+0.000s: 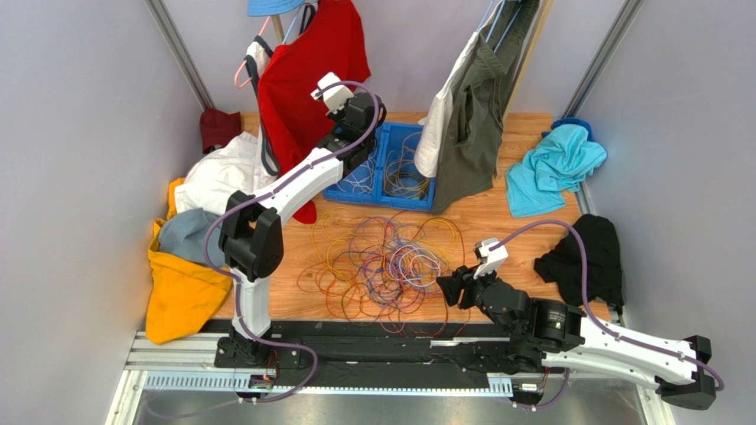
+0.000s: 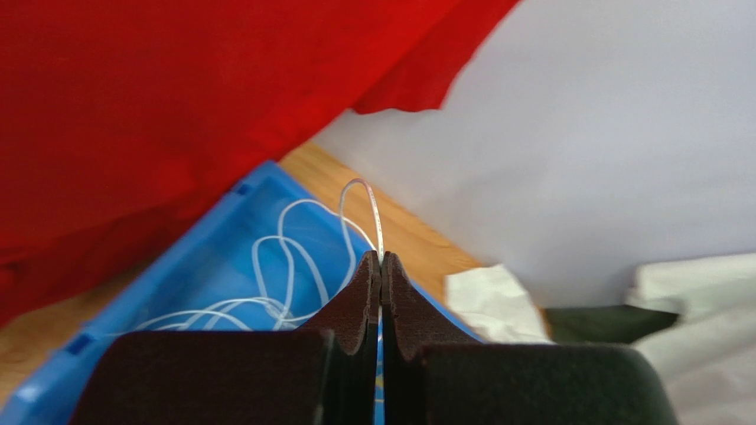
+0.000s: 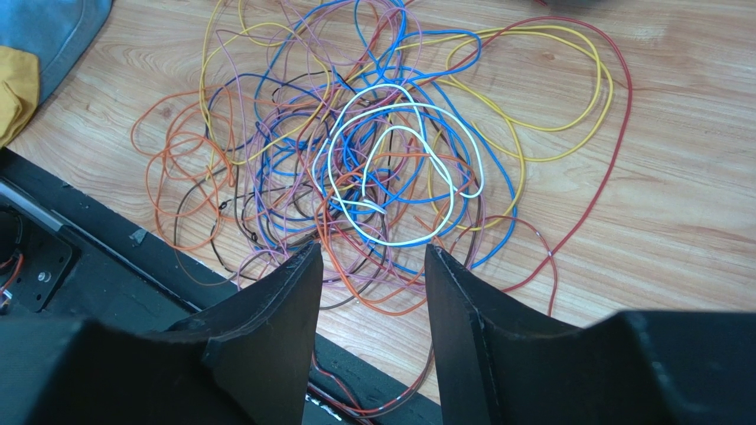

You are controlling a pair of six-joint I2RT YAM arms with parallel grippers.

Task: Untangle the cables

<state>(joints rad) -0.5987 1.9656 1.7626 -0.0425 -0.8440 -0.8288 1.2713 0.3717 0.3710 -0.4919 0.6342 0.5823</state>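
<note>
Cables (image 1: 383,259) lie in a loose tangle on the middle of the wooden table (image 1: 497,232), near its front edge and just in front of the black rail at the arms' bases. In the right wrist view the heap shows orange, yellow, purple, blue, red, dark brown and white strands looping over one another, with white loops on top near the middle and one long red strand sweeping out to the right side. Beyond the heap stands a blue bin (image 1: 380,203), which holds more wires, white ones (image 2: 271,266) on its left side and yellowish ones (image 1: 410,181) on its right. The left gripper (image 2: 381,264) hangs over this bin, below the hem of a hanging red shirt (image 1: 311,62); its fingers are pressed together and pinch a white cable (image 2: 371,208), which arches up from the fingertips and curves back down toward the bin. The right gripper (image 3: 373,258) is low at the right front side of the tangle and points toward it; its jaws stand apart, and the nearest orange and purple strands show through the gap. A teal garment (image 1: 555,168) and a black garment (image 1: 586,257) lie on the right of the table, a yellow one (image 1: 177,292) on the left.
</note>
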